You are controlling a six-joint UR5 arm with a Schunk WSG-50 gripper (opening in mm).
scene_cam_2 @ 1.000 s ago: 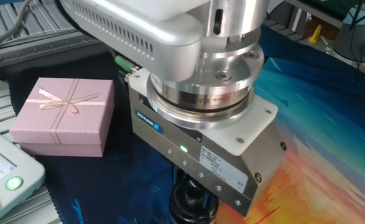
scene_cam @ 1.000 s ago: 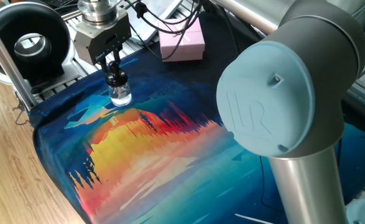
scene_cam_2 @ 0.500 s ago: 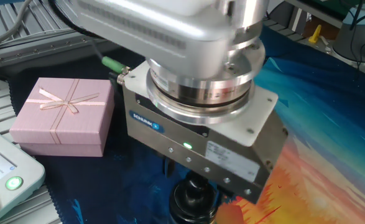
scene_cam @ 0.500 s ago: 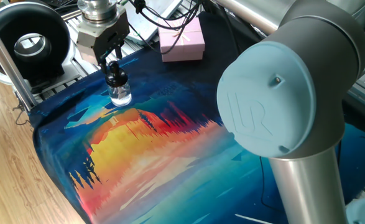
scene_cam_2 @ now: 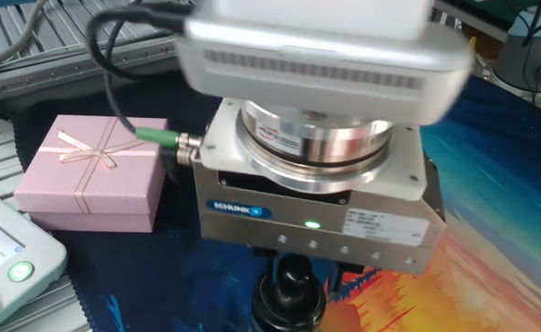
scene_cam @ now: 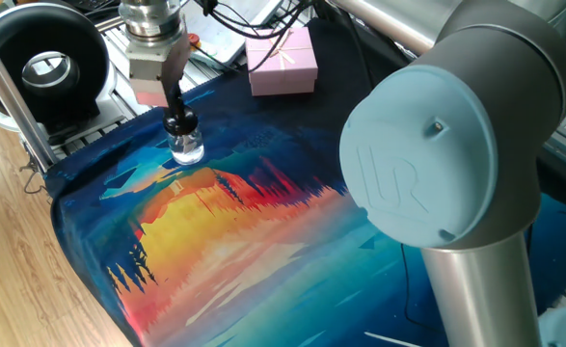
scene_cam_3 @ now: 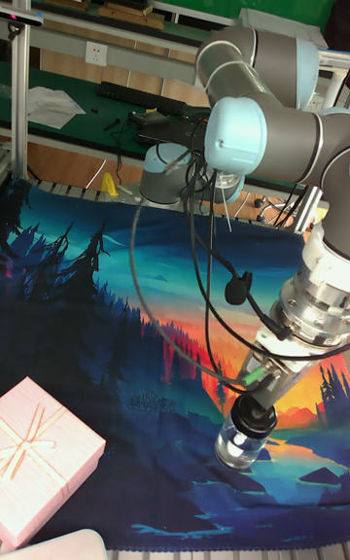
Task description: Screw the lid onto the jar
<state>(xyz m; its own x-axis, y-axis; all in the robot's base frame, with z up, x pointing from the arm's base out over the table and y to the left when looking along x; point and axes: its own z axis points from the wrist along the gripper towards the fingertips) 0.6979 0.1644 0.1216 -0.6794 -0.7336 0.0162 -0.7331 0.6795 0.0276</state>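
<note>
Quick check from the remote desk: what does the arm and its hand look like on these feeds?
The silver-grey tubular arm has pale blue round joint caps. Its wrist ends in a polished metal flange on a boxy grey hand body bearing a blue SCHUNK label, a lit green LED and a row of screws. Black cables hang along the arm, and a green-tipped connector plugs into the hand body's side.

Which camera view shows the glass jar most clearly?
The tall fixed view: the jar shows whole, lid on top. One fixed view shows it small and distant; the other fixed view shows only the lid.
</note>
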